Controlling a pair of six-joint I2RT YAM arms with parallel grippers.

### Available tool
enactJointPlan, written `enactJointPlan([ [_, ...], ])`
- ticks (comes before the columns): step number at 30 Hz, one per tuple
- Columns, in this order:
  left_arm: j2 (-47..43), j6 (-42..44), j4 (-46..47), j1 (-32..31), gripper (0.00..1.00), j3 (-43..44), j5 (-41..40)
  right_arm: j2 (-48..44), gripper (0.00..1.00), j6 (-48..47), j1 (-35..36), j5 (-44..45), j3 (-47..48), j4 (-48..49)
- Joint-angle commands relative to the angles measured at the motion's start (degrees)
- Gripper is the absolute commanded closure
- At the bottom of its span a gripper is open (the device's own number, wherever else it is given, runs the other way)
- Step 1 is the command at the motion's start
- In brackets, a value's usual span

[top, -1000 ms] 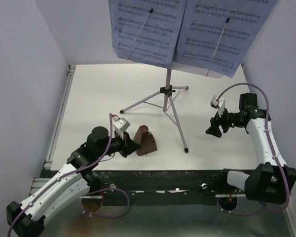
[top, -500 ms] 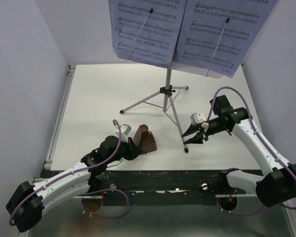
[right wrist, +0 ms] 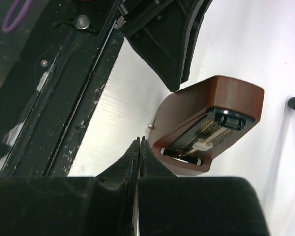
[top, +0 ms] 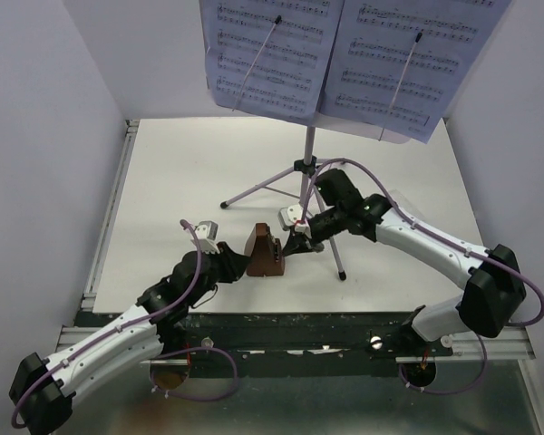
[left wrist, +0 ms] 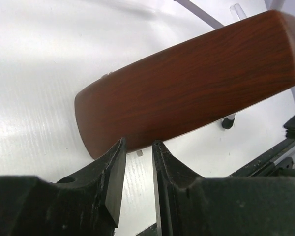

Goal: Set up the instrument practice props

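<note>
**Clearance around the metronome [top: 264, 255]**

Left side: taken up by your left gripper [top: 237, 265]. Right side: your right gripper [top: 296, 246] sits against it, and a tripod leg [top: 337, 258] just beyond blocks a wider approach. Back-left of the table [top: 181, 172]: open surface. Rear: the sheet music [top: 272, 54] overhangs.

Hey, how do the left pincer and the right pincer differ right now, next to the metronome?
On the left pincer the jaws stand slightly apart with nothing between them; on the right pincer they are pressed together. The left pincer comes at the metronome from its left side, the right pincer from its right. Both tips sit close to the metronome; neither holds it.
</note>
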Motion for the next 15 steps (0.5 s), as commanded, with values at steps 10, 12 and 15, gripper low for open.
enactJointPlan([
  [10, -12.13, 4.47, -13.11, 0.14, 0.55, 5.9, -0.53, 4.02, 0.86, 11.32, 3.92, 7.68, 2.59, 11.91],
  [12, -13.09, 4.12, -14.6, 0.14, 0.54, 5.81, -0.44, 5.08, 0.83, 11.49, 4.01, 8.38, 3.2, 11.91],
  [15, -14.41, 3.33, -15.57, 0.05, 0.54, 5.64, 0.17, 5.78, 0.78, 11.06, 3.92, 9.43, 3.64, 11.73],
])
